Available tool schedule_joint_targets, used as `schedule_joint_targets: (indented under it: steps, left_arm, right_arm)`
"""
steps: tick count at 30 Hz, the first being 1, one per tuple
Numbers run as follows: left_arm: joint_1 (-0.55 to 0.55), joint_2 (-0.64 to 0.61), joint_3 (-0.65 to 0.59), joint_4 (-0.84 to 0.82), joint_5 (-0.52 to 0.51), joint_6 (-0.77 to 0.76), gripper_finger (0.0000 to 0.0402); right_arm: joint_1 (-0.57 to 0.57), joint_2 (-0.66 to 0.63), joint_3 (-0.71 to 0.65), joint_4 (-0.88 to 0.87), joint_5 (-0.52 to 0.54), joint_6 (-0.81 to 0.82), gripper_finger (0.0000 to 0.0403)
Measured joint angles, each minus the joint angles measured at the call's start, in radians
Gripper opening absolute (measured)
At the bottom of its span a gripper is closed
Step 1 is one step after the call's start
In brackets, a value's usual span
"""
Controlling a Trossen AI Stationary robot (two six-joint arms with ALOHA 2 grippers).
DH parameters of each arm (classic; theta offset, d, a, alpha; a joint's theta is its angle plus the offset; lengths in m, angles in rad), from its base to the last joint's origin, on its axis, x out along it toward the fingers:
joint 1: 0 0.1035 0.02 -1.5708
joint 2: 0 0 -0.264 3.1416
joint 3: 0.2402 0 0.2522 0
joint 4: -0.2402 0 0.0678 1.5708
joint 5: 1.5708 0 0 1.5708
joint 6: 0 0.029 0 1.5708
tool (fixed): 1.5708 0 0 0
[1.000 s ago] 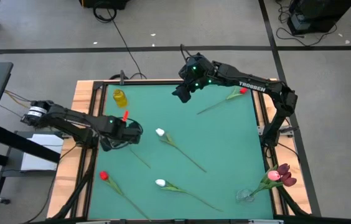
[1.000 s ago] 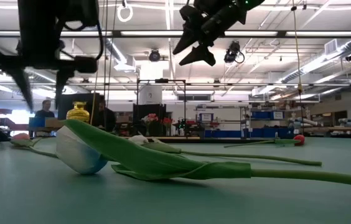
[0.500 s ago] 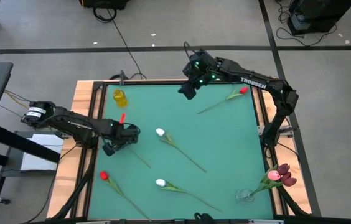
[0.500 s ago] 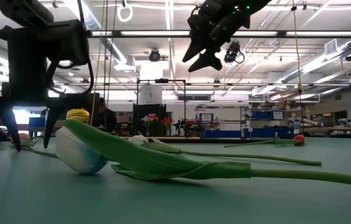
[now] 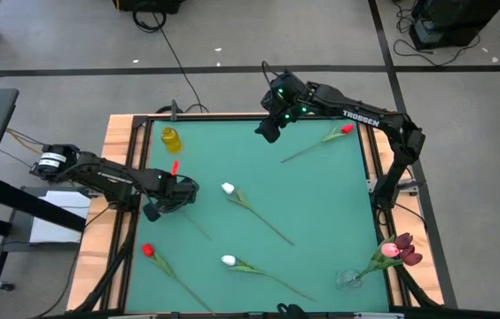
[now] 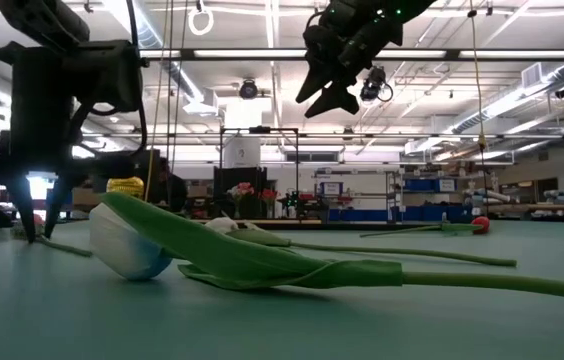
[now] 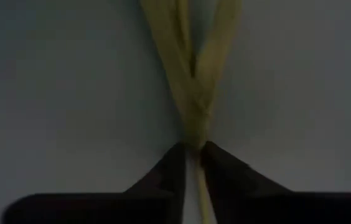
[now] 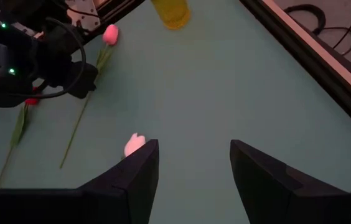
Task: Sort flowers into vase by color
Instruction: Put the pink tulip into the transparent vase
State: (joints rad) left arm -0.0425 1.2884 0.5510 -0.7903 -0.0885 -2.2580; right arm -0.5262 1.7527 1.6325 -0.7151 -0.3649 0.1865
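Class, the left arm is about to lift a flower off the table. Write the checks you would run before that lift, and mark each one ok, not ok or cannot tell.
1. Left claw closed on the stem: ok, the fingers pinch it just below where the leaves meet.
2. Colour of that flower's head: cannot tell from the left wrist view; the right wrist view shows a pink head by the claw.
3. Right claw out of the way: ok, it hangs open over the far edge of the table.
4. Yellow vase upright: ok.
5. Glass vase already holds pink and maroon flowers: ok.

Five tulips (image 5: 252,206) lie on the table, two stand in one glass vase (image 5: 350,279), plus one yellow vase (image 5: 170,139).
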Motion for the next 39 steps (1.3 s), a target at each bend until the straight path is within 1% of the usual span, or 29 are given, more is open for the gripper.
schedule_joint_targets:
  steps: [3, 7, 10, 12, 14, 17, 19, 22, 24, 26, 27, 30, 32, 34, 36, 39]
  left_arm:
    - [0.0, 0.0, -0.001, -0.004, -0.006, 0.004, 0.0013]
    - [0.0, 0.0, 0.016, -0.005, -0.014, 0.075, 0.001]
    - [0.002, -0.004, 0.067, 0.006, -0.057, 0.199, 0.0011]
    - [0.001, -0.009, 0.112, 0.028, -0.109, 0.316, 0.0011]
    - [0.004, -0.016, 0.161, 0.047, -0.164, 0.473, 0.0011]
    - [0.026, -0.019, 0.24, 0.104, -0.216, 0.679, 0.0011]
    - [0.048, -0.018, 0.286, 0.125, -0.23, 0.825, 0.0011]
    - [0.084, -0.019, 0.365, 0.238, -0.232, 1.061, 0.0011]
    - [0.108, -0.019, 0.415, 0.309, -0.229, 1.233, 0.0011]
    - [0.133, -0.018, 0.47, 0.364, -0.209, 1.383, 0.0011]
    - [0.147, -0.019, 0.497, 0.382, -0.2, 1.441, 0.0011]
    - [0.19, -0.02, 0.558, 0.399, -0.147, 1.57, 0.0011]
    - [0.211, -0.02, 0.579, 0.415, -0.105, 1.631, 0.0011]
    - [0.231, -0.02, 0.582, 0.467, -0.037, 1.68, 0.0011]
    - [0.247, -0.02, 0.582, 0.508, 0.047, 1.704, 0.0011]
    - [0.266, -0.02, 0.582, 0.575, 0.166, 1.74, 0.0011]
  right_arm:
    - [0.0, 0.0, 0.0, 0.001, 0.002, 0.002, 0.0201]
    - [0.0, 0.0, 0.0, 0.001, 0.0, 0.028, 0.0198]
    - [0.0, 0.0, 0.0, 0.002, -0.034, 0.051, 0.0197]
    - [0.001, 0.0, 0.0, 0.006, -0.064, 0.071, 0.0197]
    - [0.003, 0.0, 0.0, 0.017, -0.098, 0.086, 0.0197]
    - [0.013, 0.0, 0.0, 0.038, -0.146, 0.108, 0.0197]
    - [0.023, 0.0, 0.0, 0.042, -0.197, 0.109, 0.0198]
    - [0.046, 0.0, 0.0, 0.04, -0.306, 0.12, 0.0198]
    - [0.07, -0.001, 0.0, 0.041, -0.342, 0.138, 0.0198]
    - [0.101, -0.009, 0.0, 0.041, -0.324, 0.149, 0.0198]
    - [0.117, -0.018, 0.0, 0.042, -0.294, 0.155, 0.0199]
    - [0.157, -0.061, 0.0, 0.049, -0.143, 0.223, 0.0199]
    - [0.174, -0.096, 0.0, 0.079, -0.045, 0.238, 0.0199]
    - [0.189, -0.129, 0.0, 0.133, 0.031, 0.248, 0.0199]
    - [0.203, -0.157, 0.001, 0.191, 0.058, 0.263, 0.0199]
    - [0.214, -0.182, 0.002, 0.224, 0.056, 0.316, 0.0199]
